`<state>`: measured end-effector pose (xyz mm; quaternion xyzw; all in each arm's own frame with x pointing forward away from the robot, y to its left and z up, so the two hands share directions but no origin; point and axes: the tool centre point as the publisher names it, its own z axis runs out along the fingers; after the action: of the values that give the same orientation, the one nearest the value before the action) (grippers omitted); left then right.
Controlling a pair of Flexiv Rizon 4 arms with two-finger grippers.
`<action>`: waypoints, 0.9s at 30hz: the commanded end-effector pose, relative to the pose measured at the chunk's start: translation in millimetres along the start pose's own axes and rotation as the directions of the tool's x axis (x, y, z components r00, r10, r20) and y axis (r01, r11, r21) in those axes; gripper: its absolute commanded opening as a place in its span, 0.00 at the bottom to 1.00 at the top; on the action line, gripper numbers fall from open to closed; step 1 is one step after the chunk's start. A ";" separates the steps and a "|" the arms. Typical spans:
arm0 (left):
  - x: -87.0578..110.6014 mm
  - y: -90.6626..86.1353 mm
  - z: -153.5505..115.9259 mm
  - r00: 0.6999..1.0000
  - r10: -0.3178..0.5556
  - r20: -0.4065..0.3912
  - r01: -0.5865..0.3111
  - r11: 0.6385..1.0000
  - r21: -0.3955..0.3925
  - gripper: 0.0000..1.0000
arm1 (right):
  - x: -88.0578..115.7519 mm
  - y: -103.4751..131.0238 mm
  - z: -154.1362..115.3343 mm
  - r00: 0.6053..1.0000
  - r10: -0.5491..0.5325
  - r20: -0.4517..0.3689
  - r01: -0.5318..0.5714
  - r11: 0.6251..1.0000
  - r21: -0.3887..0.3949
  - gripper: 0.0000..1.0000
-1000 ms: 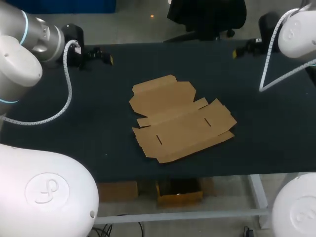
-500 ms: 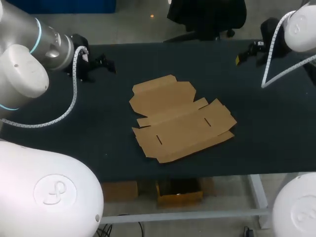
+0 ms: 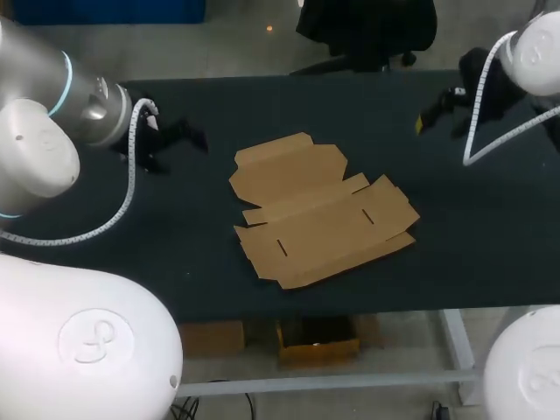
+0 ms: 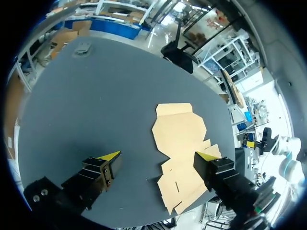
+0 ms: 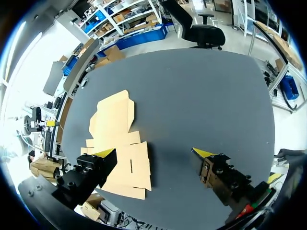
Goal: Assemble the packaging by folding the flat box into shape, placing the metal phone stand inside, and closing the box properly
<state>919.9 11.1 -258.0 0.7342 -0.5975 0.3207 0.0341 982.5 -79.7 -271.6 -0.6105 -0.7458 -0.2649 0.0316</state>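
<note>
From above, the flat box (image 3: 319,210) lies unfolded at the centre of the dark table (image 3: 490,254), its flaps spread out. The left arm (image 3: 52,122) comes in from nine o'clock, and the left gripper (image 3: 179,144) hovers at about ten o'clock of the box, well apart from it. The right arm (image 3: 534,61) enters from two o'clock, with the right gripper (image 3: 436,109) over the table's far side at about one o'clock of the box. In the left wrist view, the left gripper (image 4: 158,155) has its fingers spread wide and holds nothing, and the flat box (image 4: 180,134) lies ahead of it. In the right wrist view, the right gripper (image 5: 153,152) likewise stands released and empty. The flat box (image 5: 117,143) is on the table ahead, towards one finger.
</note>
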 end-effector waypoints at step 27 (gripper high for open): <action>1.4 31.9 -0.2 0.998 -0.059 -0.011 0.059 0.998 -0.004 1.00 | -4.2 -26.1 1.4 0.998 0.051 0.027 -0.052 0.998 0.037 1.00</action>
<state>891.1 2.6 -267.8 0.7482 -0.5765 0.3246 0.0500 960.0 -85.0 -284.9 -0.6328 -0.7343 -0.2426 0.0376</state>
